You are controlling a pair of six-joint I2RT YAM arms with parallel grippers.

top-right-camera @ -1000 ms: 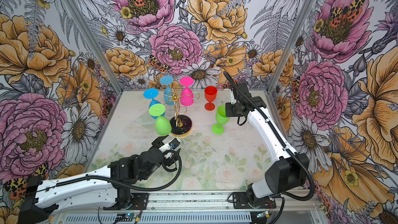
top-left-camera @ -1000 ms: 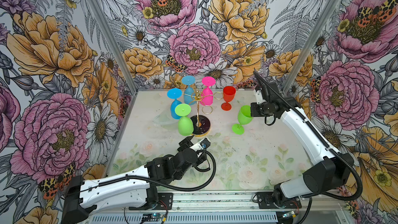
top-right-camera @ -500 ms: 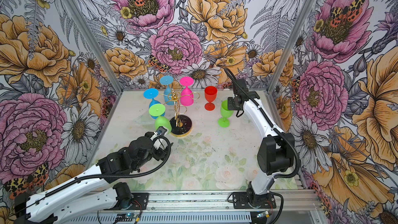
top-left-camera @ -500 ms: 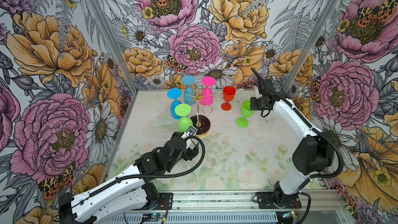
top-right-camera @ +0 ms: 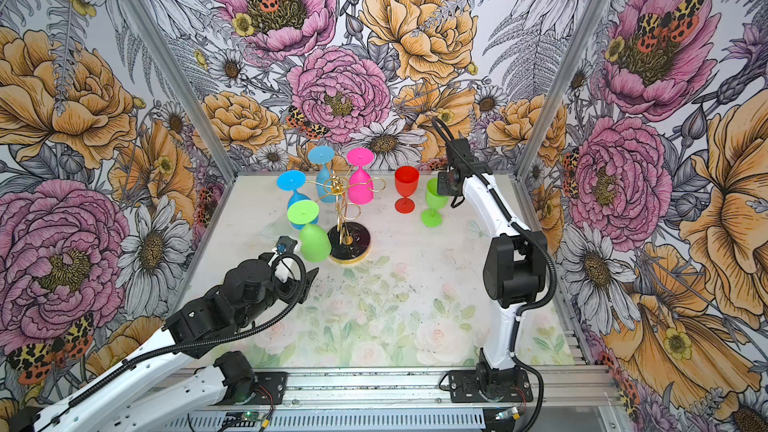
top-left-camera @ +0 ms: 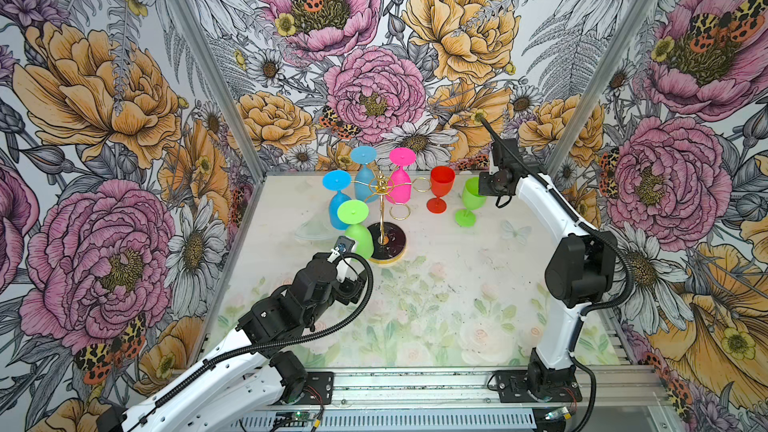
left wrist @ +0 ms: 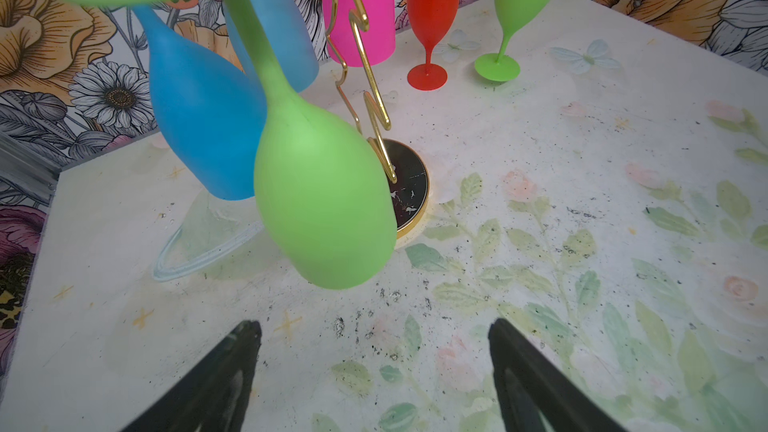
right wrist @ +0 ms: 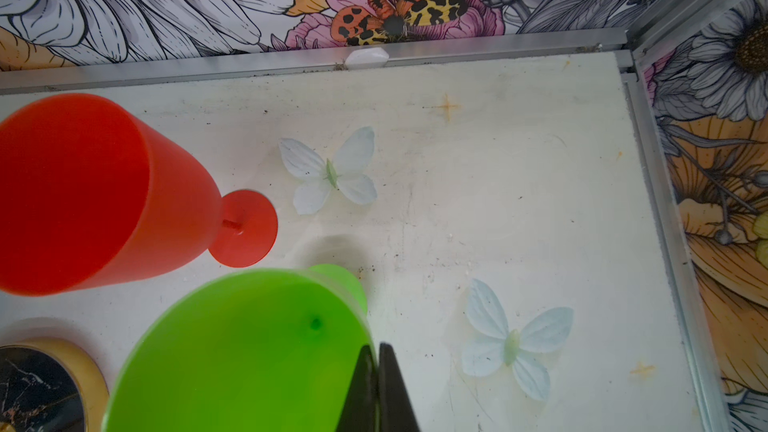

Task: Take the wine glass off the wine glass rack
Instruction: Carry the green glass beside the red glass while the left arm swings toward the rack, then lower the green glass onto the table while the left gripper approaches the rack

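right hand (right wrist: 376, 352) pinching tilted green glass (right wrist: 249, 351), left hand (left wrist: 374, 326) spread near rack (left wrist: 411, 187)

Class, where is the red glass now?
In both top views the red glass stands upright right of the wine glass rack, beside the green glass in the right gripper.

Pale floral tabletop (top-left-camera: 457, 305): wine glass rack (top-left-camera: 390, 238) on blk round base, red glass (top-left-camera: 439, 191) upright, green glass (top-left-camera: 470, 201) tilted beside it.

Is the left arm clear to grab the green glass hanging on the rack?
Probably yes: the left gripper is open just short of the hanging green glass, with nothing between them.
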